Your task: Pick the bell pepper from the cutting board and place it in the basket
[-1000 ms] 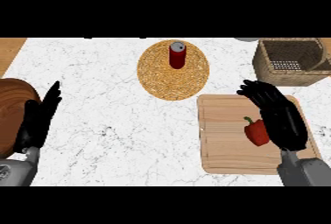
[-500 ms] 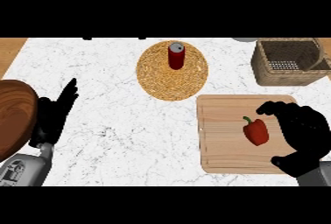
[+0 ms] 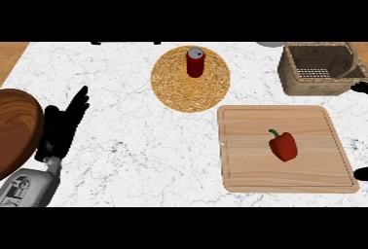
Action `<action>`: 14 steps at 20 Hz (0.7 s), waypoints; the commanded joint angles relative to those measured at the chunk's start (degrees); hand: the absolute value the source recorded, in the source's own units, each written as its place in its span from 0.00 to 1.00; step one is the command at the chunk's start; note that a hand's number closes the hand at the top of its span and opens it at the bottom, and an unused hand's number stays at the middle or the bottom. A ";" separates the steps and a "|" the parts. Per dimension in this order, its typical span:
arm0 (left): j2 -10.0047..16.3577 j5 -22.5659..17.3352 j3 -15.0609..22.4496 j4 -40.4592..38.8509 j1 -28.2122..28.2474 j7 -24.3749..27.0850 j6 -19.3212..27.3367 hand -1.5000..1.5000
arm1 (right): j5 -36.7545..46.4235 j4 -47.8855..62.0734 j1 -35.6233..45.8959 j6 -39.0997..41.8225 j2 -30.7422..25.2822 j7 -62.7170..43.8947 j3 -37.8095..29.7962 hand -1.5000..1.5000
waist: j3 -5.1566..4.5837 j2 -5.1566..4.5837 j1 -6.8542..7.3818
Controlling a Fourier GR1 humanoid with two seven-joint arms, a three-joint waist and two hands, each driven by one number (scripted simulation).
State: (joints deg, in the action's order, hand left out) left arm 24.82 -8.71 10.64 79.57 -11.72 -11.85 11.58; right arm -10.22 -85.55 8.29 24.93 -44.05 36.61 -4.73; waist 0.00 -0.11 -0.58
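A red bell pepper with a green stem lies on the wooden cutting board at the right of the counter. The woven basket stands beyond the board at the back right. Only small black bits of my right hand show at the view's right edge, beside the board and apart from the pepper. My left hand rests open at the left, fingers up, holding nothing.
A red can stands on a round woven mat at the back middle. A dark wooden plate lies at the left edge, beside my left hand. White marble counter spreads between mat, board and left hand.
My right hand has pulled off the board to the right and nearly left the view, uncovering the pepper, which lies where it was. The left hand has moved a little to the right.
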 commanded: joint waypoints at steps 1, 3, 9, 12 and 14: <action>0.63 0.14 -0.38 0.57 -0.67 0.81 -0.88 0.50 | 9.70 1.59 0.65 4.61 -12.03 1.56 -0.21 0.00 | -0.01 -0.07 0.86; -0.88 0.72 0.67 0.27 -0.52 -0.88 0.27 0.50 | 11.70 1.55 0.87 9.23 -16.92 2.17 1.50 0.00 | 0.00 -0.12 1.05; -3.33 2.36 1.65 -0.44 -2.95 -2.17 1.18 0.50 | 15.03 4.89 0.70 13.88 -20.86 10.33 6.19 0.00 | 0.10 -0.20 1.27; -3.25 2.30 0.44 -3.27 -3.45 0.74 -0.70 0.50 | 14.44 5.57 2.12 14.63 -21.49 9.85 7.56 0.00 | 0.03 -0.17 1.08; -3.55 3.30 0.19 -2.13 -2.48 -0.16 0.55 0.50 | 15.94 6.84 2.21 12.56 -20.34 10.94 8.52 0.00 | 0.04 -0.07 1.16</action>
State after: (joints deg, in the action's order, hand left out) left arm 22.89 -7.08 10.46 77.94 -13.81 -11.83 10.85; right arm 4.02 -82.07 9.01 30.61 -64.15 39.43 2.54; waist 0.03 -0.22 0.53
